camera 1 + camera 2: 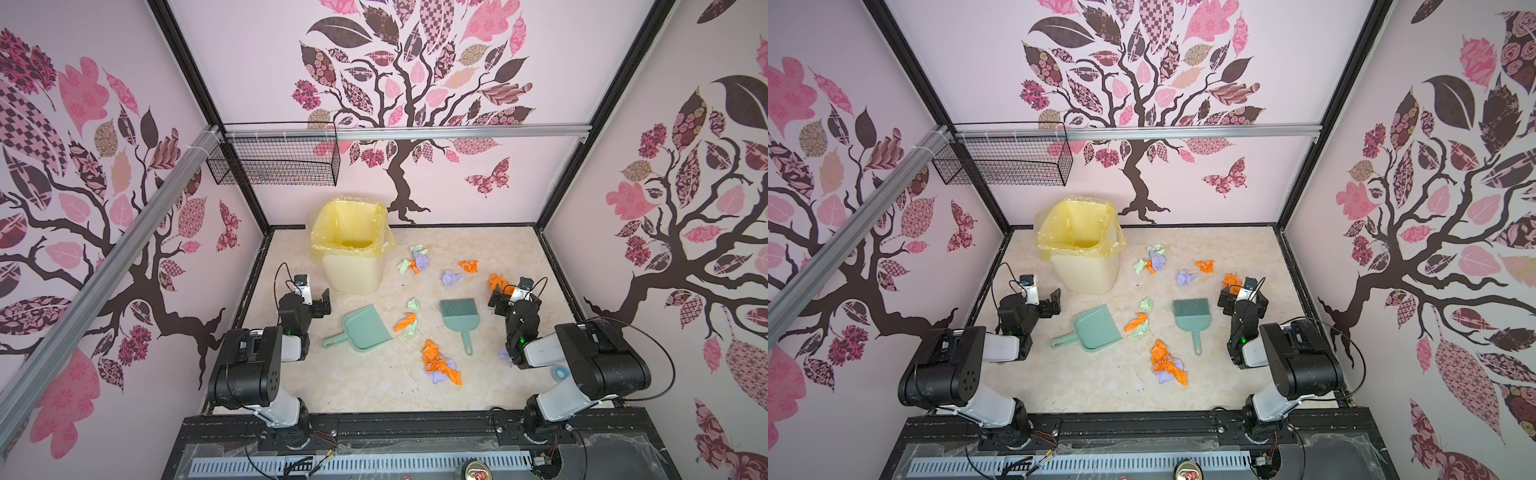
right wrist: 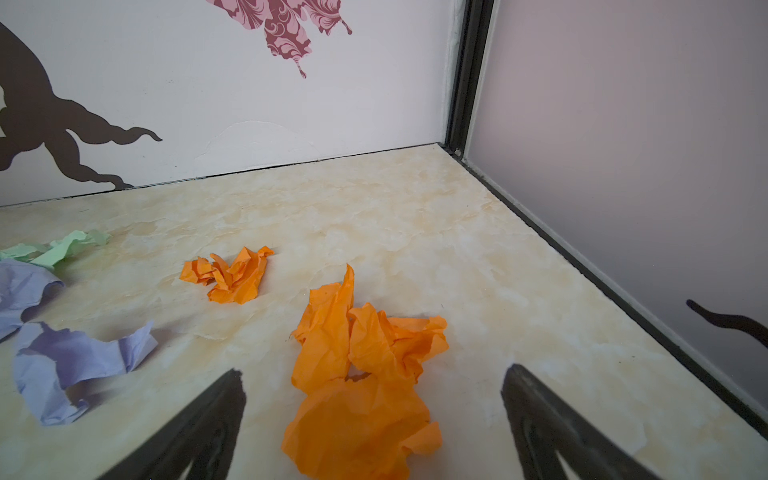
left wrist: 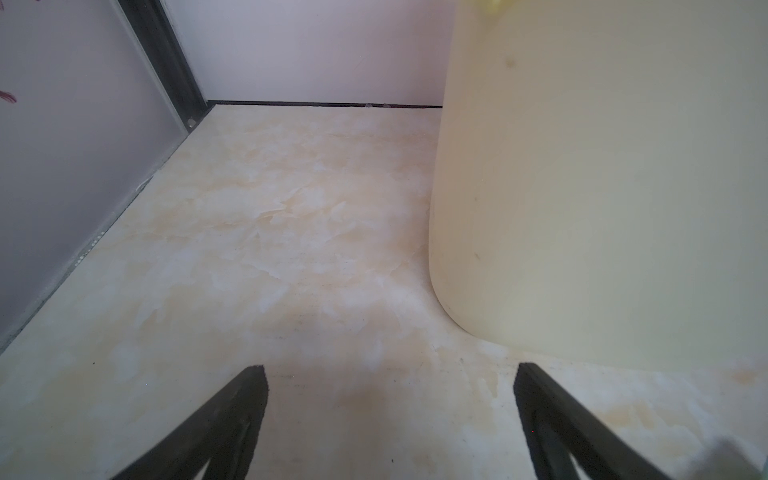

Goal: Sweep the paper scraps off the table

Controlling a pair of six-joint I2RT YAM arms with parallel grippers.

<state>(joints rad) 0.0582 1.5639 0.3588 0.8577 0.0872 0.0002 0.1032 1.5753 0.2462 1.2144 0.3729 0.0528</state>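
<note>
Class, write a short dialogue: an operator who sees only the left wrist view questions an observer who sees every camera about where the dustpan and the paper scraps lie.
Operator: I see only table and a cream bin. Where is the dustpan?
Observer: The teal dustpan lies flat on the table, nearer the arms' bases than the bin, with nothing holding it.
Operator: And the scraps?
Observer: The paper scraps are scattered to the right of the bin. One orange scrap lies just ahead of the right gripper's open fingers.
</note>
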